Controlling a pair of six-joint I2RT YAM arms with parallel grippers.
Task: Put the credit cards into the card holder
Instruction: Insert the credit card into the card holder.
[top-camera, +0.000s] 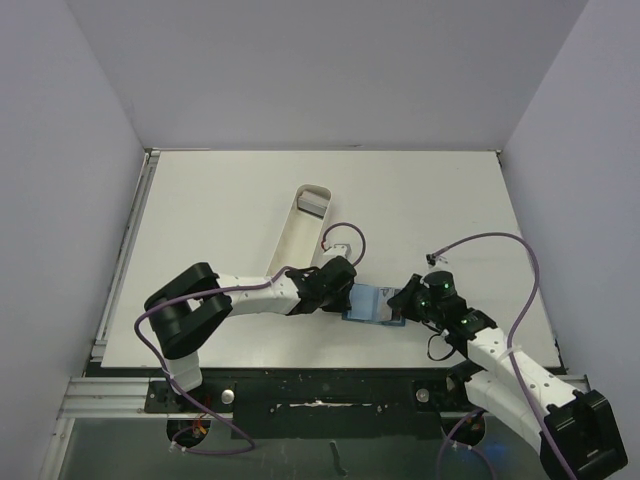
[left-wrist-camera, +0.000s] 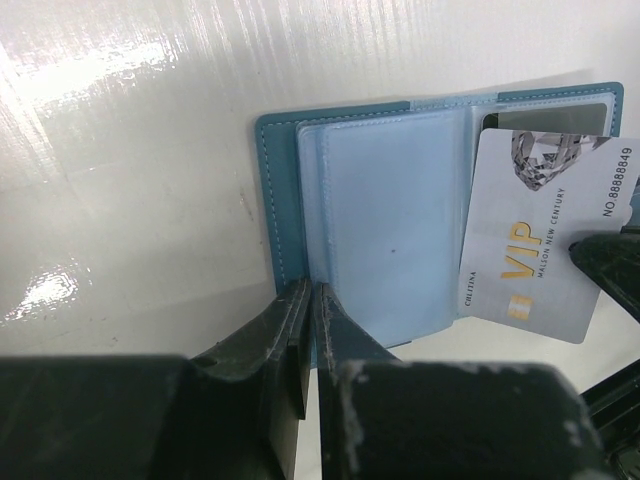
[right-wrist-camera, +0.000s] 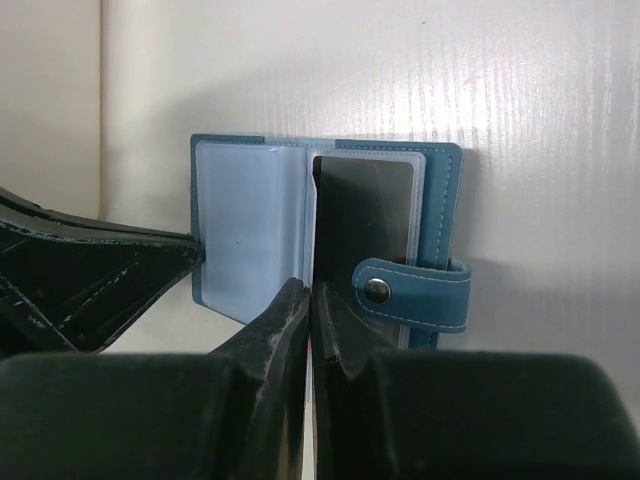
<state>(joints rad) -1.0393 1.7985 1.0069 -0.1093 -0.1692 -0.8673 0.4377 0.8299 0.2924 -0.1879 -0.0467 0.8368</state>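
Clamping your left gripper (left-wrist-camera: 311, 300) on the left edge of the open card holder (left-wrist-camera: 385, 215), you are holding it at the counter's (top-camera: 200, 210) near middle. Your right gripper (right-wrist-camera: 310, 296) is pinching a grey credit card (left-wrist-camera: 545, 235) over the holder's snap tab (right-wrist-camera: 412, 292) half.

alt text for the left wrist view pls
A teal-blue folding card holder lies open on a white table, the left gripper pinching its near edge. The right gripper holds a pale grey VIP card over its right half.
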